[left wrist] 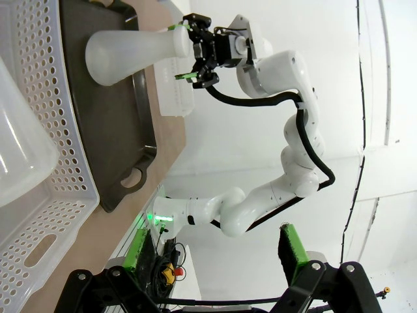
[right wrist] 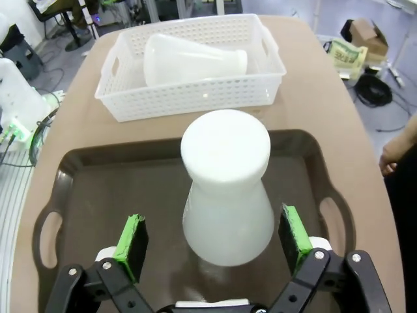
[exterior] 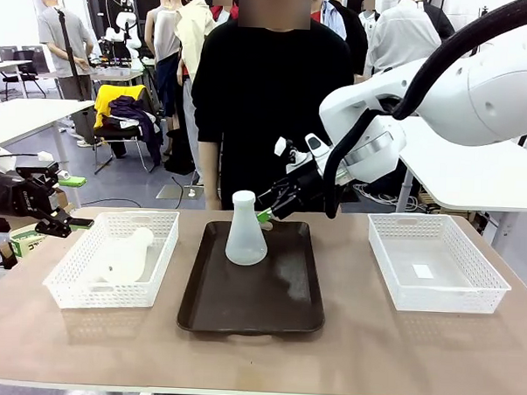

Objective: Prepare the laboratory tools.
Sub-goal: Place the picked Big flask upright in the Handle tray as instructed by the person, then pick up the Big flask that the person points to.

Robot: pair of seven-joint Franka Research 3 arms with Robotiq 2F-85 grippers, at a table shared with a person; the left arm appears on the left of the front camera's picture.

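Upright translucent frosted-white conical flask [exterior: 245, 232] at 12 o'clock end of dark brown handled tray [exterior: 281, 294]. Pads of right claw [exterior: 269, 212] flank neck from 1 o'clock, released, not touching. Risk: sideways pull-out clips neck, topples flask. At 9 o'clock, left claw [exterior: 73, 202] released near white lattice basket [exterior: 110, 301] holding 2nd flask [exterior: 125, 257] on side.

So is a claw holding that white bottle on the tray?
No. The right claw stands open around the flask, pads clear of it; the left claw is open and empty.
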